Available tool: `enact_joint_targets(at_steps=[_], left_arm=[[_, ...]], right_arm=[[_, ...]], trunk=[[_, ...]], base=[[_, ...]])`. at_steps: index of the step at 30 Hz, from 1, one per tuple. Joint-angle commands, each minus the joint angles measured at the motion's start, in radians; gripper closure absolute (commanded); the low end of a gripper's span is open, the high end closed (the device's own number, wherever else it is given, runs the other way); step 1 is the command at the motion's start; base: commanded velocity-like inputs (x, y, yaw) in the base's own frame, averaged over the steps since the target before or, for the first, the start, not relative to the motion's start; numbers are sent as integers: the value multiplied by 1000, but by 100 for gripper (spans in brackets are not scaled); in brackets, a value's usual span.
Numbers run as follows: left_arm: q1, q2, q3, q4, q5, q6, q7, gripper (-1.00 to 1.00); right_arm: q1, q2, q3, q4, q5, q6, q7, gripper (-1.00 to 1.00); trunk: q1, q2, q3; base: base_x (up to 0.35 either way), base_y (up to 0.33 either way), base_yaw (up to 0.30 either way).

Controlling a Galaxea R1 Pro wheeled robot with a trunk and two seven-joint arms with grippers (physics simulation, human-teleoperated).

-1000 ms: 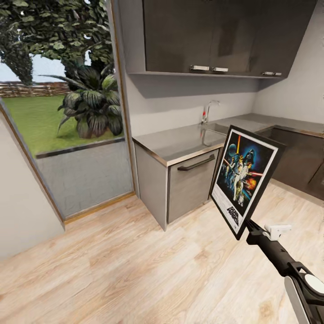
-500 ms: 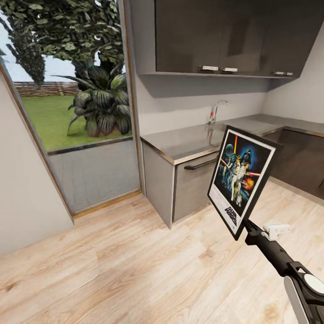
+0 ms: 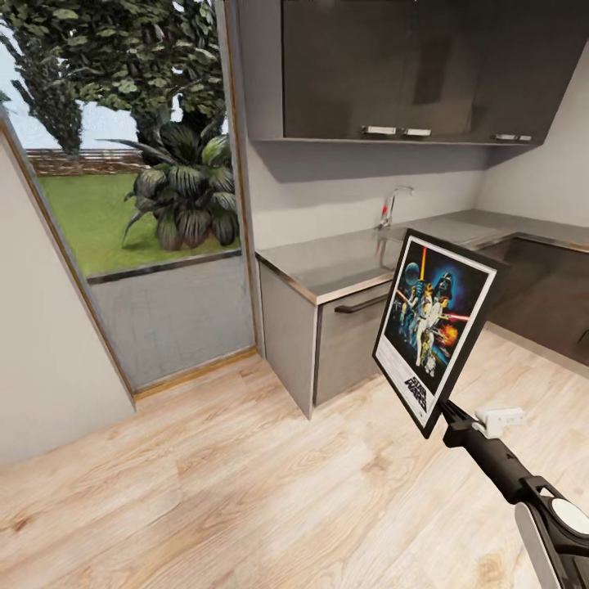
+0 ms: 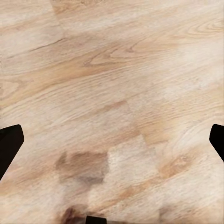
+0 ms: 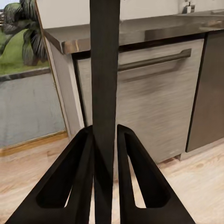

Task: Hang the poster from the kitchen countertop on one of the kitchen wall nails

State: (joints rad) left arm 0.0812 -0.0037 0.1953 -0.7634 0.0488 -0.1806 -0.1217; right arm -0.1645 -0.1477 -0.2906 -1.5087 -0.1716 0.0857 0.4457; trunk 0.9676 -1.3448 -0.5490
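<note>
The poster (image 3: 432, 327), black-framed with a white border and blue-black Star Wars artwork, stands upright and tilted in the air over the wooden floor, in front of the counter. My right gripper (image 3: 444, 406) is shut on its lower edge. In the right wrist view the poster (image 5: 105, 70) is an edge-on dark strip pinched between the two fingers (image 5: 79, 172). The grey kitchen countertop (image 3: 335, 263) with its chrome tap (image 3: 389, 204) runs behind it. My left gripper (image 4: 112, 144) is open over bare floor, with its fingertips (image 4: 9, 144) far apart.
Grey base cabinets (image 3: 352, 335) with a dark handle stand under the worktop, and dark wall cabinets (image 3: 393, 65) hang above. A tall glass opening (image 3: 139, 204) on the left looks out onto a garden. Light wooden floor (image 3: 204, 491) stretches ahead.
The view swung left a second ago, then held still. My right arm has since lifted the poster slightly up and to the left. The grip is unchanged.
</note>
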Motion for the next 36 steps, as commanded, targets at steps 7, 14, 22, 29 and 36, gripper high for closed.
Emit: enact_joint_targets(at_steps=[7, 14, 22, 29, 36], left_arm=[[0, 0, 1, 0, 5, 0, -9, -100], [-1, 1, 1, -3, 5, 29, -8, -100], [-11, 8, 4, 7, 4, 139, -8, -100], [-13, 21, 10, 32, 3, 148, -9, -100], [-13, 22, 12, 36, 3, 149, -7, -100]], right_arm=[[11, -1, -9, -2, -11, 9, 140, 100], [13, 0, -9, -2, -11, 8, 166, 100], [13, -1, -10, -3, -11, 8, 168, 100], [13, -1, -10, -11, -11, 8, 168, 100], [13, -1, -11, -14, -11, 8, 168, 100]], trunk=[[-27, 49, 21], [-54, 98, 43], [-84, 154, 68], [-111, 203, 90], [-138, 252, 112]], base=[[0, 0, 0], [0, 0, 0], [0, 0, 0], [0, 0, 0], [0, 0, 0]])
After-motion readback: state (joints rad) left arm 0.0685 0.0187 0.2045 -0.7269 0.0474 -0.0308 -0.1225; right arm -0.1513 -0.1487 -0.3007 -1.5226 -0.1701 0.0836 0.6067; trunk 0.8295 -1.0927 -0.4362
